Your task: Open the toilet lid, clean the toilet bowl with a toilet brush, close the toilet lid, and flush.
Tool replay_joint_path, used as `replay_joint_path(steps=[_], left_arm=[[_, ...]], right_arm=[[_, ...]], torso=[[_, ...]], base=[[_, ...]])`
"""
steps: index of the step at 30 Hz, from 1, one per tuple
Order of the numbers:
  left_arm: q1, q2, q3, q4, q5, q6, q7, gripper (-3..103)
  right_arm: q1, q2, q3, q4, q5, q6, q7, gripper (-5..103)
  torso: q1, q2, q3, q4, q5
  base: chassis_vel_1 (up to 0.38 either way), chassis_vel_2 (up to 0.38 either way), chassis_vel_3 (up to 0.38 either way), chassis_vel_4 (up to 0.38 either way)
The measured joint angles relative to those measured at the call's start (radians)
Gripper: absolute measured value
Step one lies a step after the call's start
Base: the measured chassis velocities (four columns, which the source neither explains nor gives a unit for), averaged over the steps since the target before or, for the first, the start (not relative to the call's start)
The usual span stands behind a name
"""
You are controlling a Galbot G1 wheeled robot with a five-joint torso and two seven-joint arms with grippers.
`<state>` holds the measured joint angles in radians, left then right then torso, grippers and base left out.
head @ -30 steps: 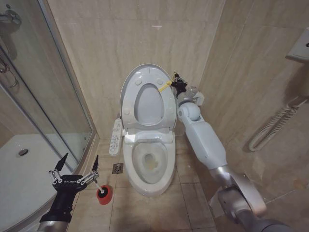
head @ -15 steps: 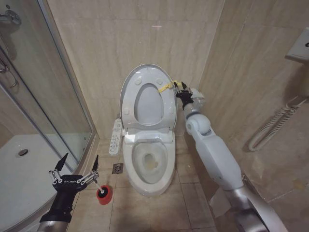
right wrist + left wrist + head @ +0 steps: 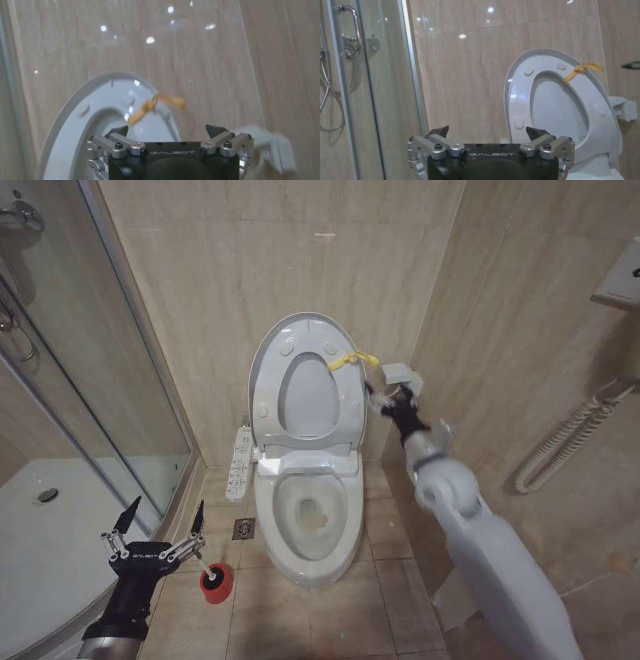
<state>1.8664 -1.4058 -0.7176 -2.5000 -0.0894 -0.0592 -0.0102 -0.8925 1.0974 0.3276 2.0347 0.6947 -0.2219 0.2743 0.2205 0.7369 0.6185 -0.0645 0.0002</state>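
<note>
Nearest the camera, the left gripper (image 3: pixel 158 520) hangs with its fingers spread wide and nothing between them, beside the red cup holder (image 3: pixel 214 581) on the tiled floor (image 3: pixel 330 620) where the toilet brush (image 3: pixel 207 567) stands. Beyond, the toilet bowl (image 3: pixel 308 520) lies uncovered, the toilet lid (image 3: pixel 305 385) upright against the wall with the seat ring. The right gripper (image 3: pixel 380 393), fingers parted and empty, sits just off the lid's rim, near the yellow strap (image 3: pixel 352 360).
</note>
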Motion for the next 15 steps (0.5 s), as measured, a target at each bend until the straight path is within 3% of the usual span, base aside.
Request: replay_joint_path(steps=[10, 13, 15], left_arm=[[0.000, 0.000, 0.000, 0.000, 0.000, 0.000, 0.000, 100], [0.000, 0.000, 0.000, 0.000, 0.000, 0.000, 0.000, 100], [0.000, 0.000, 0.000, 0.000, 0.000, 0.000, 0.000, 100]], right_arm=[[-0.272, 0.003, 0.043, 0.180, -0.105, 0.008, -0.003, 100], [-0.399, 0.038, 0.080, 0.213, -0.217, 0.052, -0.018, 100], [-0.419, 0.045, 0.086, 0.217, -0.237, 0.064, -0.023, 100]], torso=[[0.000, 0.000, 0.000, 0.0006, -0.0003], [0.000, 0.000, 0.000, 0.0006, -0.0002], [0.000, 0.000, 0.000, 0.0005, -0.0003]], base=[[0.000, 0.000, 0.000, 0.000], [0.000, 0.000, 0.000, 0.000], [0.000, 0.000, 0.000, 0.000]])
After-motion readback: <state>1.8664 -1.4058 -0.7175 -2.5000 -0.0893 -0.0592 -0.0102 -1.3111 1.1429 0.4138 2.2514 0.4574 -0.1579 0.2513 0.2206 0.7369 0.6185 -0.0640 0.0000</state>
